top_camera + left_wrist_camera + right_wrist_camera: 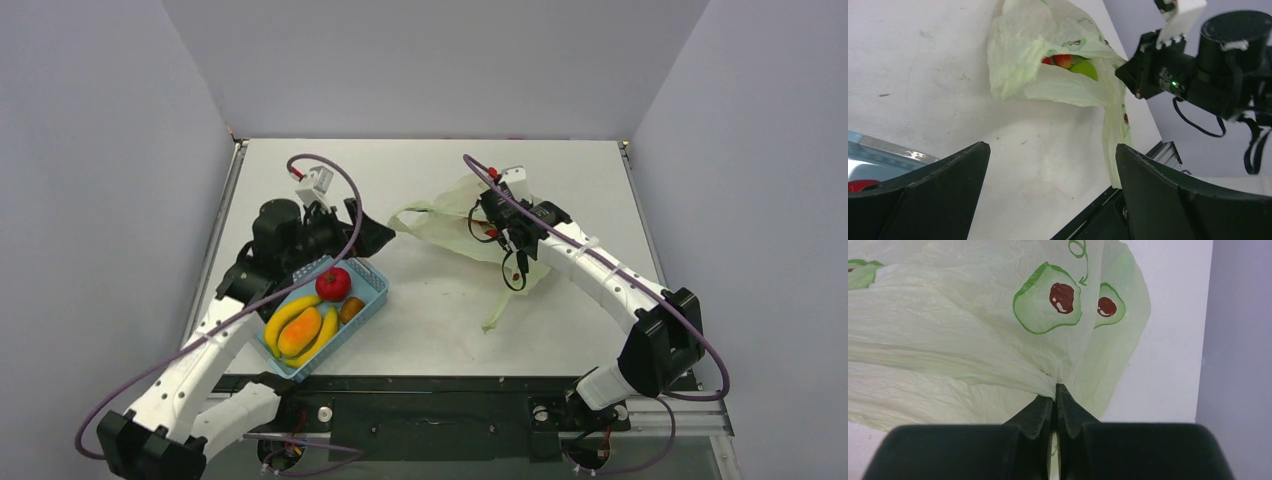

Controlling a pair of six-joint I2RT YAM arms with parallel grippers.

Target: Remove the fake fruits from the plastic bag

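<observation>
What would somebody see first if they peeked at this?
The pale green bag with avocado prints sits crumpled on the table, a fold pinched by the shut right gripper. Red and green fruits peek from its mouth, which the open left gripper faces. On the left, a blue basket holds bananas and a red tomato.

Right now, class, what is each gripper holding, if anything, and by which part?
The right gripper is shut on the plastic bag, pinching a gathered fold of its thin film. The left gripper is open and holds nothing.
</observation>
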